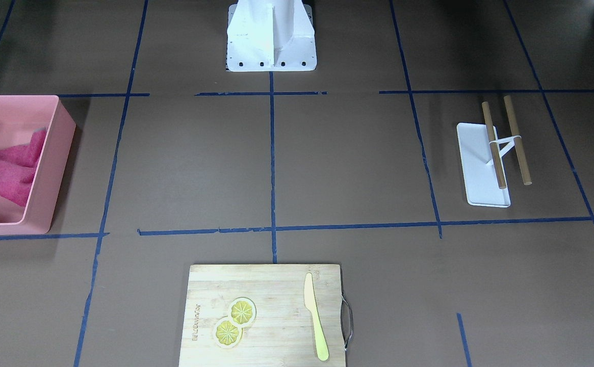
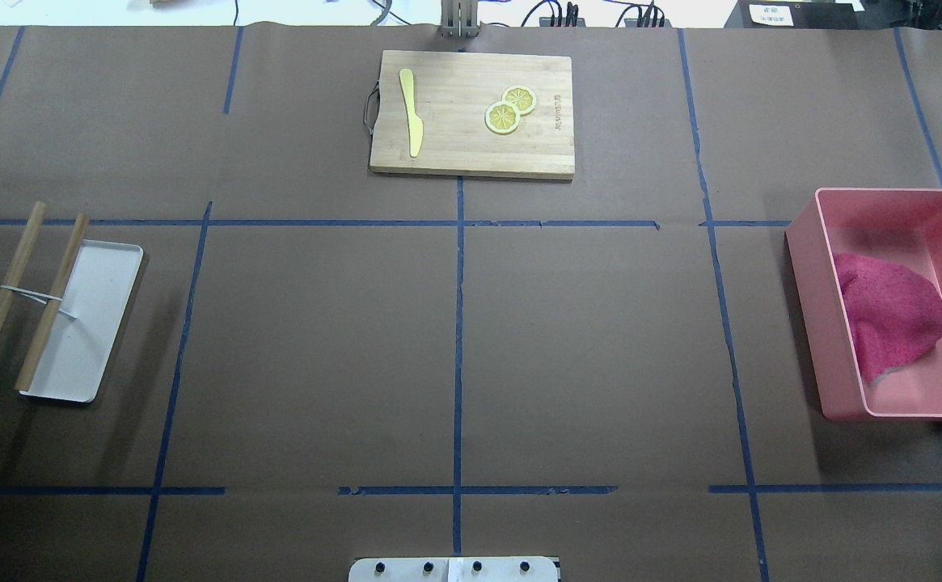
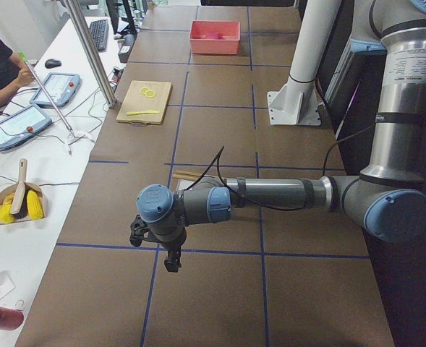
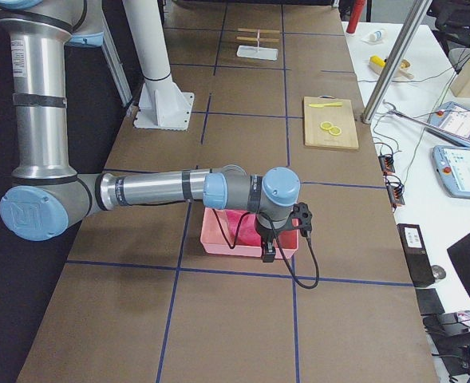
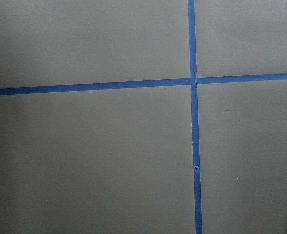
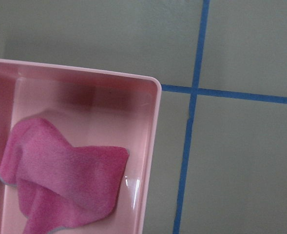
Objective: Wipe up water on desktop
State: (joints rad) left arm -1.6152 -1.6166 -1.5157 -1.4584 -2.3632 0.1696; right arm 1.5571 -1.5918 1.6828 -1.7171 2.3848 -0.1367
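Brown counter point(image 5: 85, 156) fills the left wrist view: a flat, matte, dark-brown sheet, even in tone, cut into big rectangles by thin blue tape lines point(image 5: 194, 146) that cross here. It spans every view and carries all the other things. The left arm point(image 3: 270, 194) reaches out level above its left end, and the right arm point(image 4: 155, 190) does the same above its right end. A pink bin point(image 2: 814, 323) sits on the robot's right side of the counter. A wooden cutting board point(image 2: 471, 145) lies at the middle of the far edge, across from the robot's white base point(image 1: 271, 41). A white tray point(image 2: 95, 323) lies on the robot's left side. A crumpled pink cloth point(image 2: 887, 319) lies inside the bin. Two wooden sticks point(image 2: 52, 303), joined by a thin white band, are held up above the tray by a white post. A yellow knife point(image 2: 411, 113) and two lemon slices point(image 2: 503, 118), the slices overlapping, lie on the board. The left tool point(image 3: 172, 259) hangs above bare counter near a tape line; the right tool point(image 4: 268, 249) hangs over the bin's edge. Both show only from the side, but both stand wide open.
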